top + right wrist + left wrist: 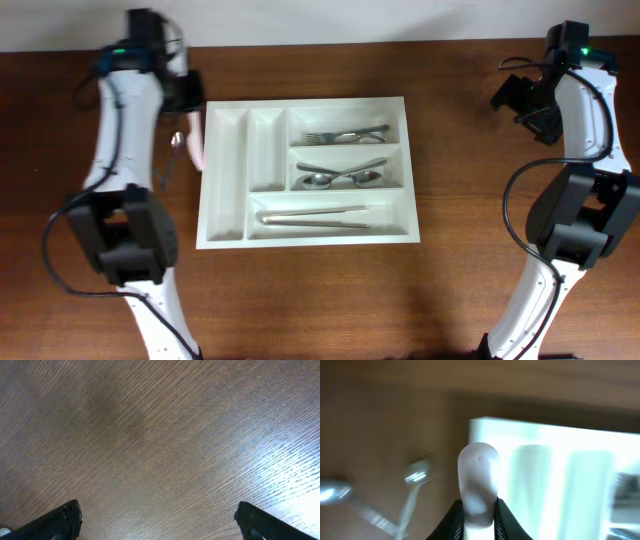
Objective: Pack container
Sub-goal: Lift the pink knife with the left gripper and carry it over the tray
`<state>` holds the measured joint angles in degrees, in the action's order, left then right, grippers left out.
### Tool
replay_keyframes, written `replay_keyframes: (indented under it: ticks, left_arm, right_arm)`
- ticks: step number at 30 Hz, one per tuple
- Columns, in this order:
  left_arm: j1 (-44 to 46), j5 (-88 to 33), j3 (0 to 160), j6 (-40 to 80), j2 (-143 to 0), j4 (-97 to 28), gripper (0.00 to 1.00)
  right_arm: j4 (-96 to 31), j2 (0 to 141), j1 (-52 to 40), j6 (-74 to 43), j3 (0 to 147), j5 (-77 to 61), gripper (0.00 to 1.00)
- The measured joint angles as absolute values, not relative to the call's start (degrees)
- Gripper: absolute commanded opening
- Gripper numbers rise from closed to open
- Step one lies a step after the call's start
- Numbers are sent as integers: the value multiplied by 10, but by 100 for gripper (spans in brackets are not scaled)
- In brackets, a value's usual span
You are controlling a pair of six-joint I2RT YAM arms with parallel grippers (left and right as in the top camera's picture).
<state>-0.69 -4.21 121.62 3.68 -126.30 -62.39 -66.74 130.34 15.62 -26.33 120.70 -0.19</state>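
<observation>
**Left claw** (479, 512): clenched on a pale rounded piece (479, 472). It is probably a utensil handle, though the wrist view is too blurred to be sure. Held just beside the container's left edge, not over it.

**Container** (226, 180): white tray, centre of the counter (450, 290).
- Forks (346, 133) lie in the upper right bay.
- Spoons (340, 178) lie in the bay below.
- Long pieces (313, 217) lie in the long bottom bay.
- The two narrow left bays are bare.
- Packing looks well over half done.

**Loose spoon** (175, 147): on the counter left of the tray, beside the left arm, yet to go in.

**Right claw** (160, 525): released wide, over bare wood, well apart from the tray, obstructing nothing.
</observation>
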Motion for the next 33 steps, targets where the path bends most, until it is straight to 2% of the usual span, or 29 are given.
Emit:
replay_keyframes:
  ticks: [8,18,33]
  left_arm:
    - [78,-41,1217,0,-1267,-583,2]
    - [101,-41,1221,39,-1350,-580,2]
    - [178,-16,1221,89,-1353,-589,2]
  right_arm:
    - [-667,1303,156,-263,1207,-2,99]
    - [-667,1303,156,-263,1207,-2,99]
    - [-667,1303,156,-263,1207,-2,99]
